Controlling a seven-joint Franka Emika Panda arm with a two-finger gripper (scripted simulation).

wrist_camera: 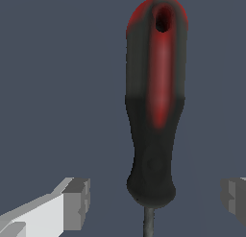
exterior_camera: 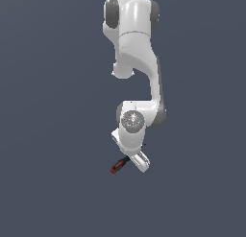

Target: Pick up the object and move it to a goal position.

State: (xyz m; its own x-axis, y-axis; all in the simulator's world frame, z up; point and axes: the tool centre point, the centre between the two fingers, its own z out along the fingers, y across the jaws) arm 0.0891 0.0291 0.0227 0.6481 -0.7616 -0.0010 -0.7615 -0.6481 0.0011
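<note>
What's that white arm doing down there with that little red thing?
A white robot arm is reaching down over a small screwdriver with a red-and-black handle. Its gripper is open, one finger on each side of the handle's lower end, not touching it. Nothing has been grabbed yet.

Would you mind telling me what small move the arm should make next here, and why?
Probably close the fingers on the screwdriver. In the wrist view the gripper is open, one finger on each side of the red-and-black handle near where the shaft begins, with clear gaps on both sides. The exterior view shows the gripper right at the screwdriver, so it seems lined up but not yet gripped.
</note>
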